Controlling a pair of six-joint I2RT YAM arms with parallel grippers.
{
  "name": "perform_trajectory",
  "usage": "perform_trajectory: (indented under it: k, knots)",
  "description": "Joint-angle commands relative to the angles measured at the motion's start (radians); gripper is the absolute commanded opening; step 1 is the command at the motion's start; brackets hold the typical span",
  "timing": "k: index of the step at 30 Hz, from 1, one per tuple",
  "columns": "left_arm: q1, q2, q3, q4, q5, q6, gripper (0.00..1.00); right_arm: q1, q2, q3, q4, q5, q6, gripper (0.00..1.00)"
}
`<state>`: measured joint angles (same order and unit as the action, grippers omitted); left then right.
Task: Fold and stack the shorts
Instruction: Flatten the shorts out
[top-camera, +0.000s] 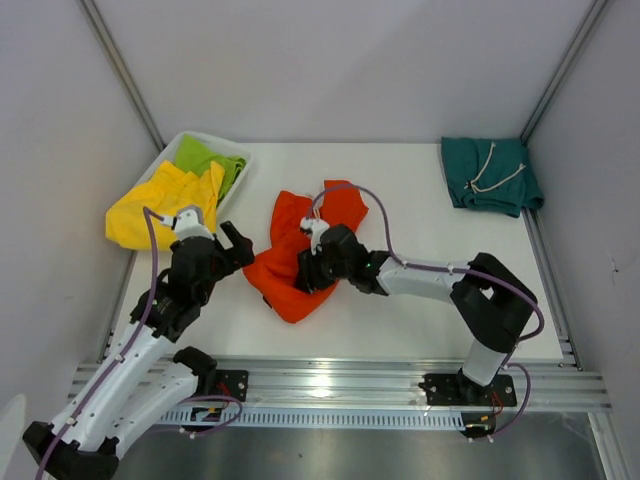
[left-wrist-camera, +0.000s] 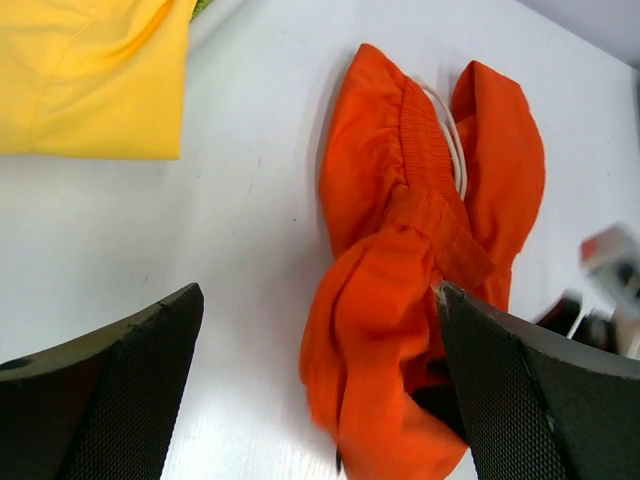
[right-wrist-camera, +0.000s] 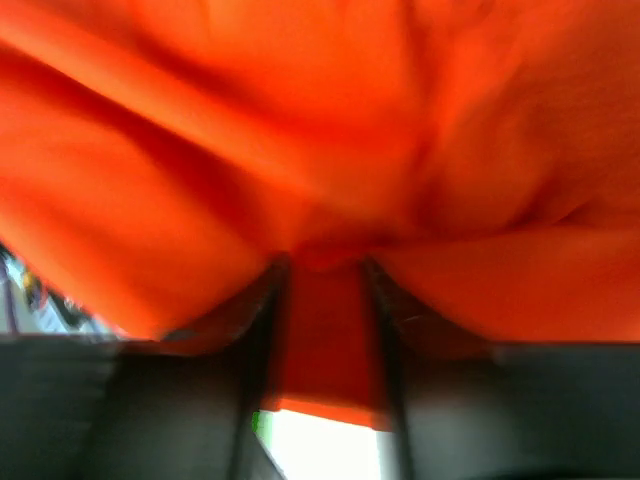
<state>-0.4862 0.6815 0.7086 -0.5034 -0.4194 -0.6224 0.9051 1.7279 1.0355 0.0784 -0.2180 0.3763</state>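
The bright orange shorts (top-camera: 290, 262) lie crumpled in the middle of the table, white drawstring at the top; they also show in the left wrist view (left-wrist-camera: 400, 250). My right gripper (top-camera: 312, 268) is closing on a fold of them, and orange cloth fills the right wrist view (right-wrist-camera: 320, 120) and sits between the fingers (right-wrist-camera: 322, 310). My left gripper (top-camera: 236, 246) is open and empty just left of the orange shorts, its wide-apart pads (left-wrist-camera: 110, 390) framing their lower left edge. The teal shorts (top-camera: 490, 175) lie folded at the back right corner.
A white bin (top-camera: 172, 150) at the back left holds the lime-green shorts (top-camera: 207, 160). The yellow shorts (top-camera: 160, 205) spill from it onto the table and show in the left wrist view (left-wrist-camera: 90, 70). Grey walls stand at both sides, and a metal rail (top-camera: 340, 380) runs along the near edge.
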Motion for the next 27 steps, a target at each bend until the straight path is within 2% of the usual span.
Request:
perform_trajectory:
  k: [1,3,4,6,7,10,12,13,17,19,23,27]
  knots:
    - [0.054,0.039,-0.008,0.011,0.134,0.047,0.99,0.066,-0.013,-0.073,-0.017,-0.017,-0.076,0.31]
    - [0.058,0.059,-0.014,0.020,0.146,0.049,0.99,0.089,-0.063,-0.202,0.038,-0.018,-0.063,0.14]
    - [0.058,0.075,-0.017,0.026,0.165,0.050,0.99,0.092,-0.095,-0.245,0.052,-0.011,-0.045,0.00]
    - [0.061,0.088,-0.021,0.055,0.186,0.059,0.99,0.119,-0.200,-0.334,0.044,0.006,-0.054,0.00]
    - [0.061,0.110,-0.023,0.071,0.230,0.069,0.99,0.138,-0.253,-0.347,-0.019,0.088,-0.072,0.00]
    - [0.061,0.157,-0.037,0.140,0.309,0.091,0.99,0.167,-0.294,-0.357,-0.116,0.199,-0.083,0.01]
    - [0.060,0.211,-0.050,0.201,0.401,0.096,0.99,0.153,-0.324,-0.382,-0.124,0.201,-0.071,0.10]
    - [0.060,0.222,-0.075,0.224,0.439,0.098,0.99,0.138,-0.332,-0.388,-0.117,0.195,-0.068,0.19]
    - [0.054,0.176,-0.161,0.353,0.637,0.101,0.99,0.101,-0.340,-0.377,-0.101,0.174,-0.050,0.28]
    - [0.041,0.141,-0.204,0.408,0.686,0.092,0.99,0.062,-0.321,-0.373,-0.089,0.131,-0.045,0.27]
    - [-0.040,0.095,-0.239,0.365,0.648,0.056,0.99,0.011,-0.283,-0.358,-0.034,0.082,-0.028,0.26]
    - [-0.060,0.066,-0.291,0.353,0.614,-0.014,0.99,-0.024,-0.257,-0.347,-0.011,0.043,-0.010,0.25]
